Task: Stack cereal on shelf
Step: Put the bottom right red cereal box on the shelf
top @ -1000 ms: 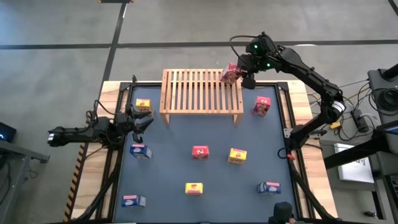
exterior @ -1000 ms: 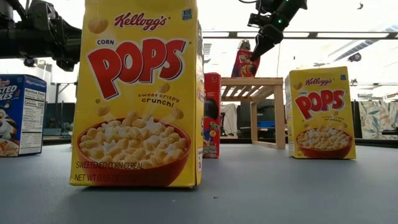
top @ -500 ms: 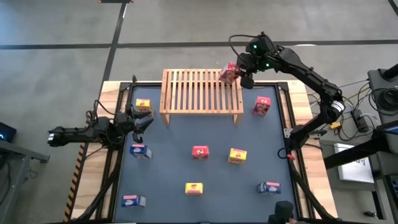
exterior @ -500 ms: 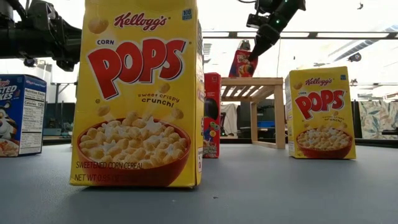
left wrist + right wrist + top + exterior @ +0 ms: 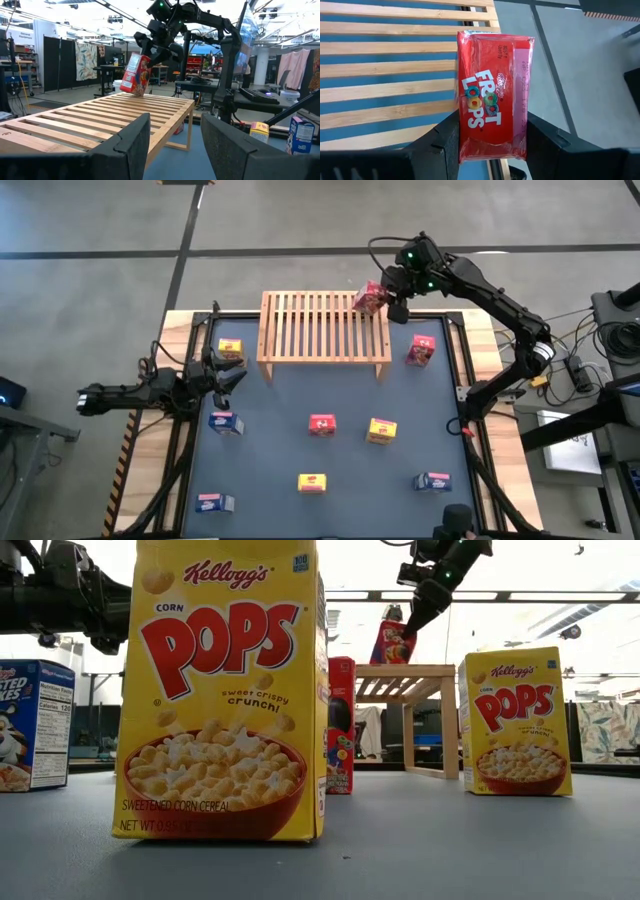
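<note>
My right gripper (image 5: 492,146) is shut on a red cereal box (image 5: 492,95) over the far right corner of the wooden slatted shelf (image 5: 320,330). In the low view the box (image 5: 392,642) tilts just above the shelf top (image 5: 405,670), under my right gripper (image 5: 412,622). My left gripper (image 5: 175,145) waits at the table's left (image 5: 232,372), open, with nothing between its fingers. Several other red, yellow and blue cereal boxes stand on the blue mat, among them a red one (image 5: 421,350) to the right of the shelf. My right gripper pinches the red box between its two fingers, one on each of two opposite sides (image 5: 462,135) near the box's upper end. The fingers slant down from the table's far right. The box hangs tilted below them; whether its lower end (image 5: 131,90) touches the slats cannot be told.
A yellow box (image 5: 229,348) stands left of the shelf. On the mat in front are a blue box (image 5: 225,422), a red one (image 5: 322,424) and a yellow one (image 5: 381,430). Nearer the front edge stand more boxes, such as a yellow one (image 5: 313,482).
</note>
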